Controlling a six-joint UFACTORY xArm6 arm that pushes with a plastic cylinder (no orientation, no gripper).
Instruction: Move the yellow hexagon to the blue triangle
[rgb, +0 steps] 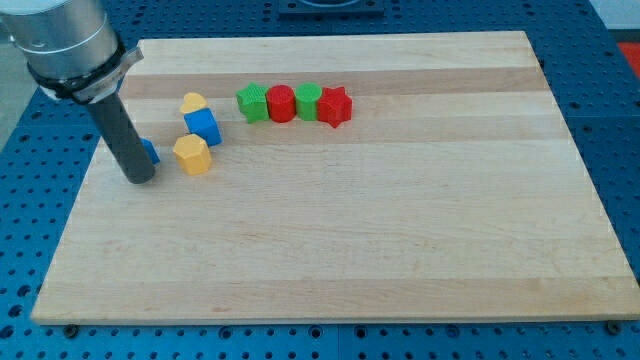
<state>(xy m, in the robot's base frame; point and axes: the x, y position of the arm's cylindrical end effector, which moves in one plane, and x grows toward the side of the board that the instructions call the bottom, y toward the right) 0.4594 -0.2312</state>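
Observation:
The yellow hexagon (191, 154) lies on the wooden board at the view's left. A blue block (150, 152), mostly hidden behind my rod, lies just left of it with a small gap; its shape cannot be made out, though it may be the blue triangle. My tip (139, 179) rests on the board just left of and below that blue block, and left of the yellow hexagon. A blue cube (203, 125) sits just above the hexagon, with another yellow block (193, 102) above it.
A row of touching blocks lies at the view's top centre: a green block (253, 102), a red cylinder (281, 103), a green block (307, 101) and a red star (335, 107). The board's left edge (84, 190) is near my tip.

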